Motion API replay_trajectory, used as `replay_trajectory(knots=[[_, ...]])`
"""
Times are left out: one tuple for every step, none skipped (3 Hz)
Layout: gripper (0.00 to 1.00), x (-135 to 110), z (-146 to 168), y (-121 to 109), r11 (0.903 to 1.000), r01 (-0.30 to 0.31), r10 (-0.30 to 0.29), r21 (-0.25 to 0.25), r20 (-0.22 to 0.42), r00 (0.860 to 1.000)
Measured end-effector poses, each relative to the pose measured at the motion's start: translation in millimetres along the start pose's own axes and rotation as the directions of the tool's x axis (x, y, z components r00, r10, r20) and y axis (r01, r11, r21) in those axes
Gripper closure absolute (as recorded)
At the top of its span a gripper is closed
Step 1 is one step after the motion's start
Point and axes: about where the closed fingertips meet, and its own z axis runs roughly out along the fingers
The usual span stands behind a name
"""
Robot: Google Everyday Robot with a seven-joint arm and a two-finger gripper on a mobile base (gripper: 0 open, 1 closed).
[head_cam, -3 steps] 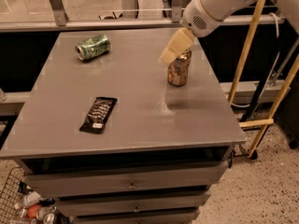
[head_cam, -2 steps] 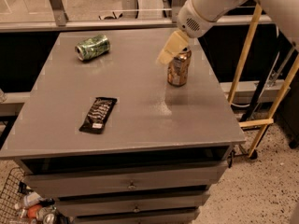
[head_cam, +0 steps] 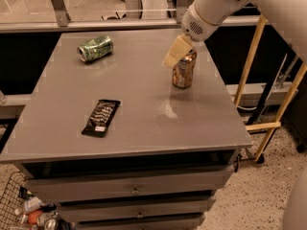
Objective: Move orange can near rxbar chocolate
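The orange can point(head_cam: 184, 72) stands upright on the grey table point(head_cam: 144, 123), right of the middle. My gripper point(head_cam: 174, 54) hangs from the white arm at the top right and sits at the can's upper left, right at its top rim. The rxbar chocolate point(head_cam: 100, 117), a flat black wrapper with white lettering, lies at the front left of the table, well apart from the can.
A green can point(head_cam: 95, 48) lies on its side at the back left of the table. Drawers point(head_cam: 134, 190) sit under the tabletop. A wire basket with clutter point(head_cam: 24, 210) is at the lower left. Yellow wooden bars point(head_cam: 276, 104) stand to the right.
My gripper has moved slightly down and to the left, closer to the top of the orange can. The can, the bar and the green can have not moved.
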Motion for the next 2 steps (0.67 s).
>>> replay_trajectory(knots=[[0.39,10.0,2.2,-2.2,0.9999,-0.015,0.015,-0.002,-0.016,1.000],[0.61,25.3,3.8,-2.4,0.9995,-0.030,0.030,-0.010,-0.036,0.999]])
